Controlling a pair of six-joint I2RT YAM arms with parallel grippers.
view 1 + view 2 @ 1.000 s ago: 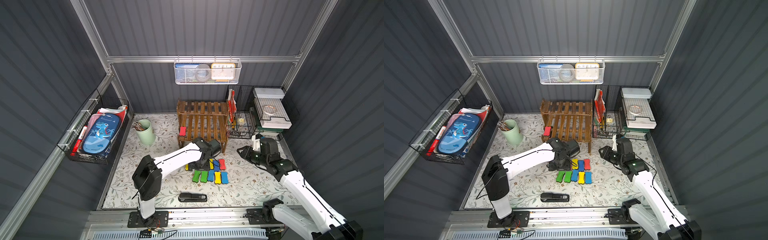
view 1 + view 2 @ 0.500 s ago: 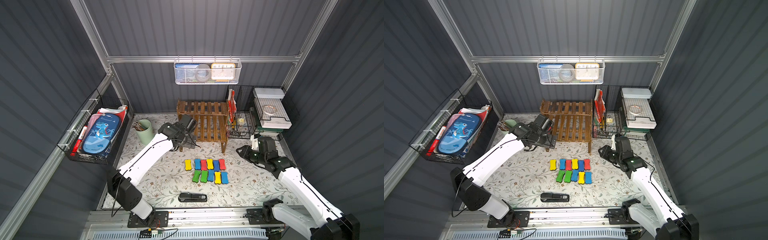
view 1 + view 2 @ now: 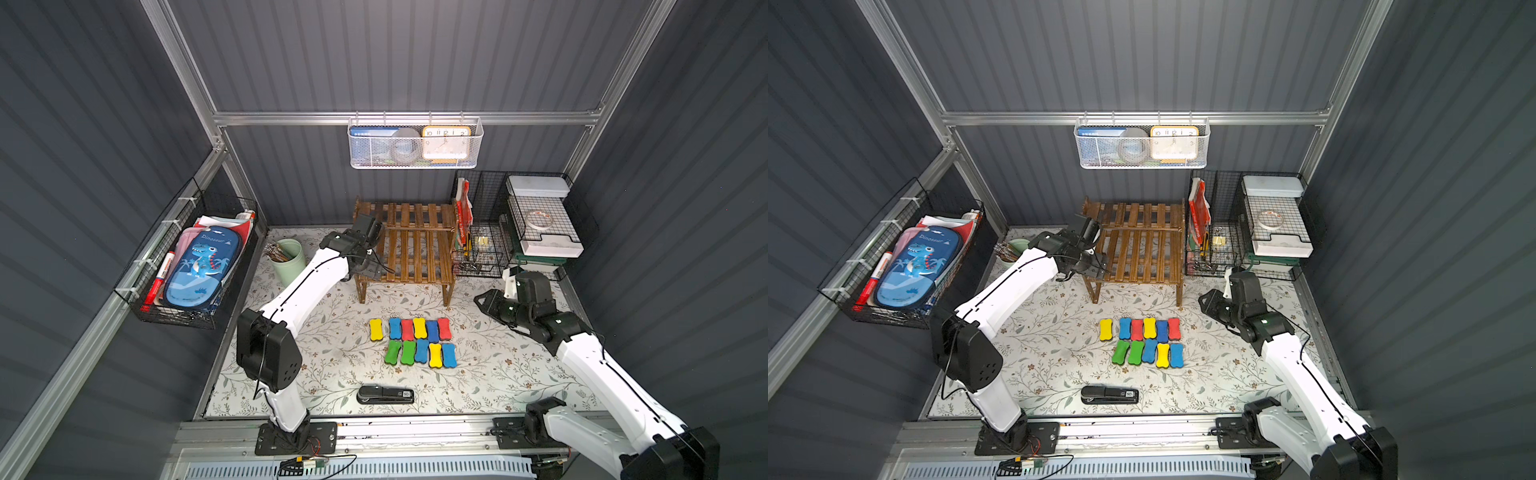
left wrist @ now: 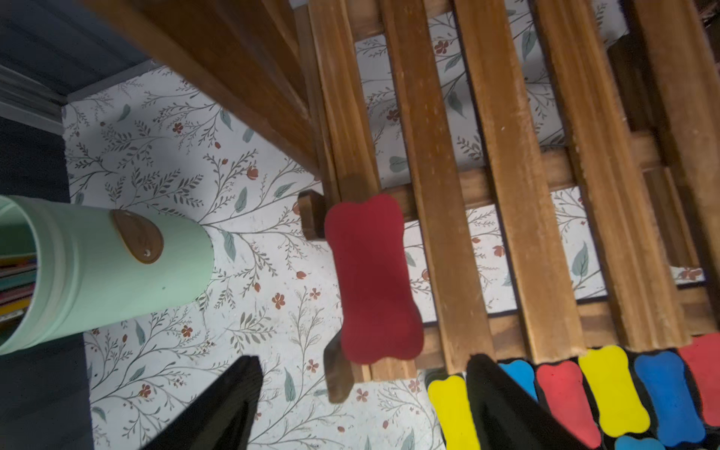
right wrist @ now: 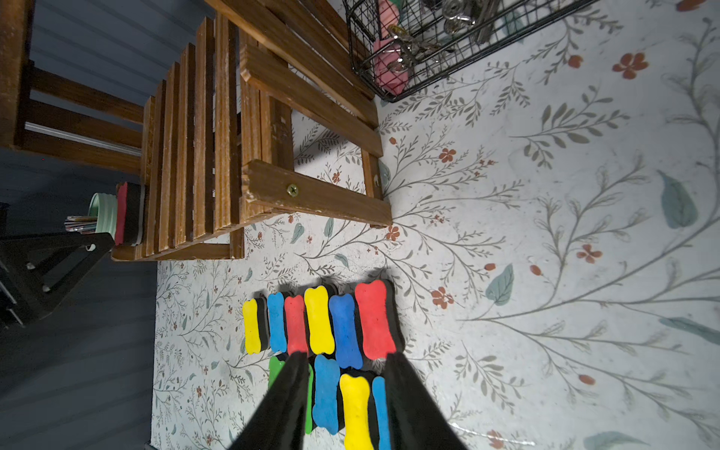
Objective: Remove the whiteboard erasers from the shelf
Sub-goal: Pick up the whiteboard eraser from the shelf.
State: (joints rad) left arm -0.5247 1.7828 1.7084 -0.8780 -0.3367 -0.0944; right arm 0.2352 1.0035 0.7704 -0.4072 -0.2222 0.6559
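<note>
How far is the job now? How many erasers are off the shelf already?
Done: eleven erasers lie in two rows on the mat, off the shelf. In hand: nothing gripped; the left gripper hangs open over the last red eraser, on the shelf's lower tier. The right gripper is open, empty. Left: remove that one.

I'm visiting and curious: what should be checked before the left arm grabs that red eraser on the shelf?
1. Left gripper jaws open: ok.
2. Red eraser centred between its fingers, left wrist view: ok.
3. Nothing else on the shelf around it: ok.
4. Right gripper open, empty, away from the shelf: ok.
5. Bare mat beside the eleven placed erasers: ok.
6. Gripper's height above the eraser: cannot tell.
</note>
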